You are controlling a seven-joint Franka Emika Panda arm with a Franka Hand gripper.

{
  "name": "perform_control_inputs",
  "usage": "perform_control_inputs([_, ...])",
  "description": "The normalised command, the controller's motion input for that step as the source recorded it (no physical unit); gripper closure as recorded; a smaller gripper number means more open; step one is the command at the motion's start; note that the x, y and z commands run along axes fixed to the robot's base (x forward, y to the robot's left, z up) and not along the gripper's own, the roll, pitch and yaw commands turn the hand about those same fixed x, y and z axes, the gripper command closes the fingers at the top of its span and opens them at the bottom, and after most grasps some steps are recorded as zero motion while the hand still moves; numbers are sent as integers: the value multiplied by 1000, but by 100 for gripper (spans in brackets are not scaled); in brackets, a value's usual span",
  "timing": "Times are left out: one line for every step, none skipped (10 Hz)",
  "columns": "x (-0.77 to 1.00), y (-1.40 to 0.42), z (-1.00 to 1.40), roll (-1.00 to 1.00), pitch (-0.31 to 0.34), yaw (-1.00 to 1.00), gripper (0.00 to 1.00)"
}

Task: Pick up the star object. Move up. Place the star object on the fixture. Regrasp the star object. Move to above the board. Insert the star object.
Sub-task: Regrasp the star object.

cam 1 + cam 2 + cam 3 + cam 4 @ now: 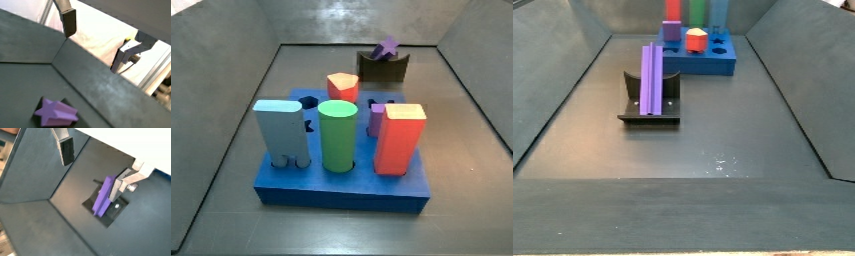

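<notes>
Dark grey walled floor of the work cell, with the board (342, 190) carrying its coloured pegs at one end and the fixture (651, 108) just short of it. The star object (653, 78) rests leaning in the fixture's notch, while my fingers (93, 163) are spread wide and empty, well apart from it. My judgement: the regrasp remains, and closing off-centre on the ridged sides could tip the star object off the fixture or leave it skewed for insertion.

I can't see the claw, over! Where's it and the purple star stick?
Gripper open, above floor, holding nothing. Star object leaning on fixture, untouched. Board behind, nothing blocking.
</notes>
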Motion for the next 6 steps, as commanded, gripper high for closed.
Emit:
perform_control_inputs([96,-45,-6,548,142,177,0])
perform_control_inputs([94,-45,-7,367,125,190,0])
perform_control_inputs([85,-32,5,219,84,195,0])
perform_control_inputs([30,53,-1000,208,85,60,0])
perform_control_inputs([31,52,-1000,190,55,58,0])
perform_control_inputs([37,47,-1000,165,29,72,0])
